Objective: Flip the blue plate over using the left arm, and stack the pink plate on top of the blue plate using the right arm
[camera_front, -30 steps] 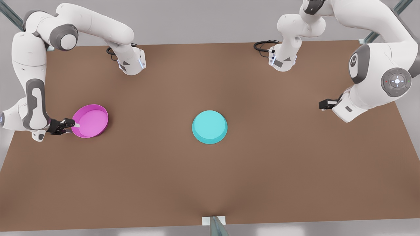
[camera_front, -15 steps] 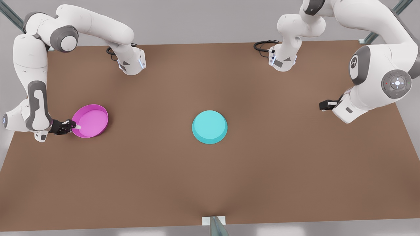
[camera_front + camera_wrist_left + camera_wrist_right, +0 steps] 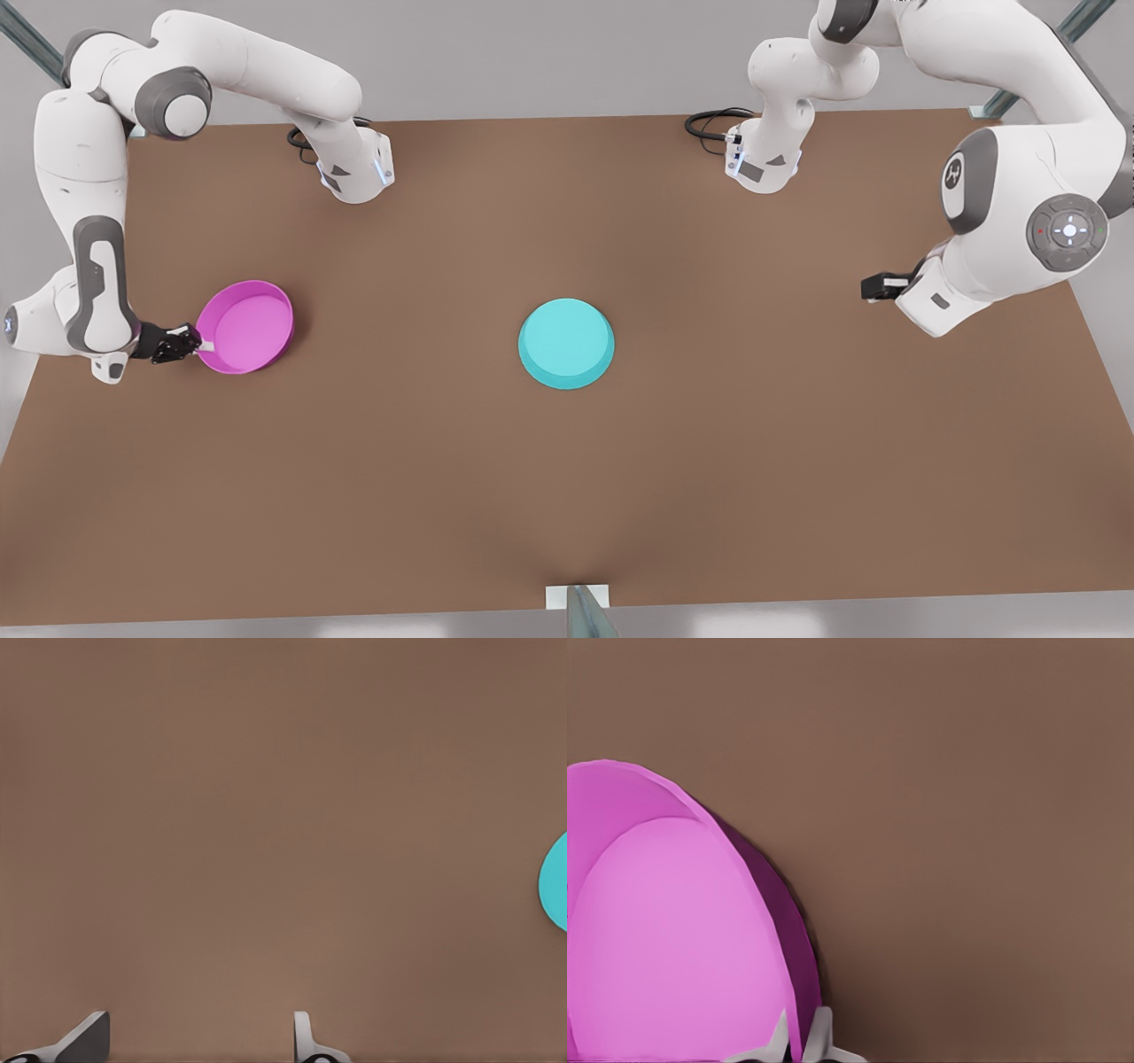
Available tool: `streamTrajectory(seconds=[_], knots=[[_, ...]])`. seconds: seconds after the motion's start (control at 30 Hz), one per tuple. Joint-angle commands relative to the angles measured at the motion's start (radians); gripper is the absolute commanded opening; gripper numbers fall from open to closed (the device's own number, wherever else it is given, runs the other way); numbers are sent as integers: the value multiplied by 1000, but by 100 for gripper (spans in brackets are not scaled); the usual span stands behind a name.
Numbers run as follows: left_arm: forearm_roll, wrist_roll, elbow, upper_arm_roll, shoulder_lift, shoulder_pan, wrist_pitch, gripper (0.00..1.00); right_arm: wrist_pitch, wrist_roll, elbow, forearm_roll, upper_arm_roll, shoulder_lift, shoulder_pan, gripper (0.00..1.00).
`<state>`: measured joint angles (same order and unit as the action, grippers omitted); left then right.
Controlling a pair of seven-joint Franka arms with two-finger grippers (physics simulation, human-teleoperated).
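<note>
Fingers of the right end effector [image 3: 802, 1041] pinch the pink plate [image 3: 245, 326] rim. The left end effector [image 3: 199, 1041], spread, hovers apparently well apart from the overturned blue plate [image 3: 566, 343] on the surface [image 3: 567, 496].

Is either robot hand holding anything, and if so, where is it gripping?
The right hand pinches the pink plate by its rim. The left hand holds nothing and waits, open.
</note>
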<state>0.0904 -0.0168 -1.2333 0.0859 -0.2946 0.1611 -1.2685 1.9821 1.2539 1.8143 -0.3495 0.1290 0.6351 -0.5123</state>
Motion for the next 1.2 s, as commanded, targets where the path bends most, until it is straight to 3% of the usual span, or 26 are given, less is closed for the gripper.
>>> streamTrajectory(seconds=[0.0, 0.13, 0.27, 0.4, 1.0, 1.17], knots=[[0, 1, 0, 0, 0, 0, 0, 100, 1, -1, 0, 1, -2, -2, 0, 21], [0, 0, 2, 0, 0, 0, 0, 100, 0, -16, 34, 1, -8, -43, 3, 21], [2, 0, 3, 0, -1, 0, 0, 100, 9, -93, 105, 1, -71, -130, 28, 21], [2, 0, 2, 0, -1, 0, -2, 100, 6, -295, 128, -2, -71, -233, 195, 21], [2, 0, 2, 18, -9, -2, -5, 100, 75, -656, 122, -194, -75, -216, 597, 21], [3, 1, 0, 23, -11, 0, -3, 100, 126, -833, 115, -250, -72, -226, 782, 21]])
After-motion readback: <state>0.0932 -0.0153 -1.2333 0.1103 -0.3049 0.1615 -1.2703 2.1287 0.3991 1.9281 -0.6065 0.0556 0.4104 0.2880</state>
